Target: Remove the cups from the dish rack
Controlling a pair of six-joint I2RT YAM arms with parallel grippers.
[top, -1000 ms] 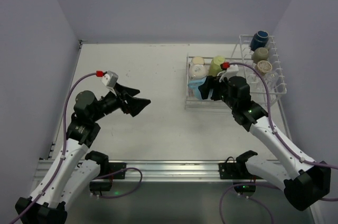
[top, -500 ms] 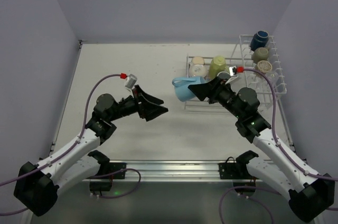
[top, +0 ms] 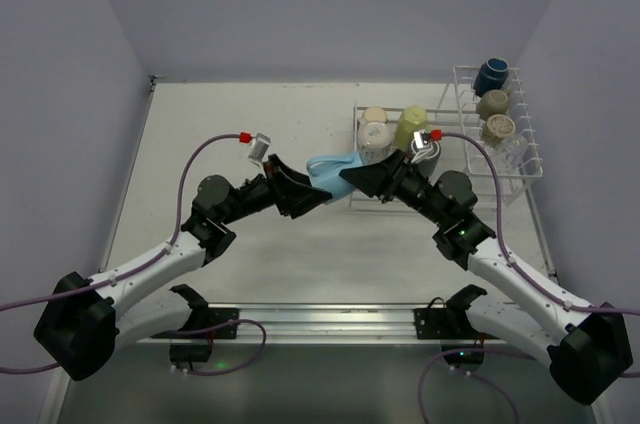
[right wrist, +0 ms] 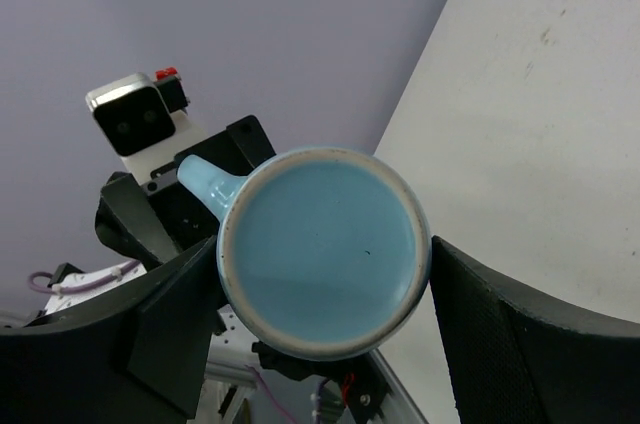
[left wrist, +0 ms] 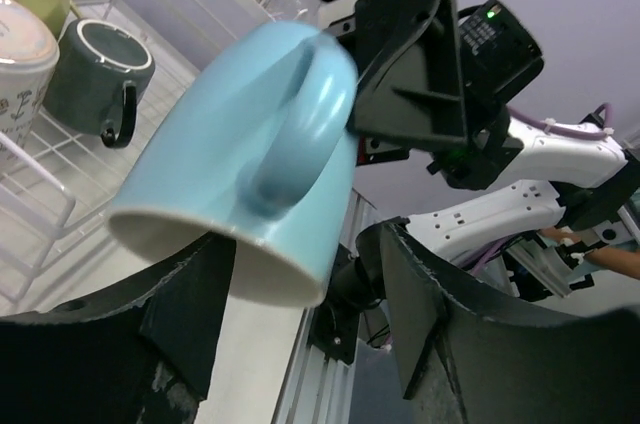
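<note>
Glossy glazed light blue mug (left wrist: 270, 154), white coated-wire dish rack (top: 510, 159), smooth matt pale table (top: 250, 114).

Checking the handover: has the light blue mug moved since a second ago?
Yes. The light blue mug has left the dish rack and shifted left, past its left edge.

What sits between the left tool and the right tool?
The light blue mug, gripped at its base by the right tool, its rim inside the open left tool; clearest in the top external view.
</note>
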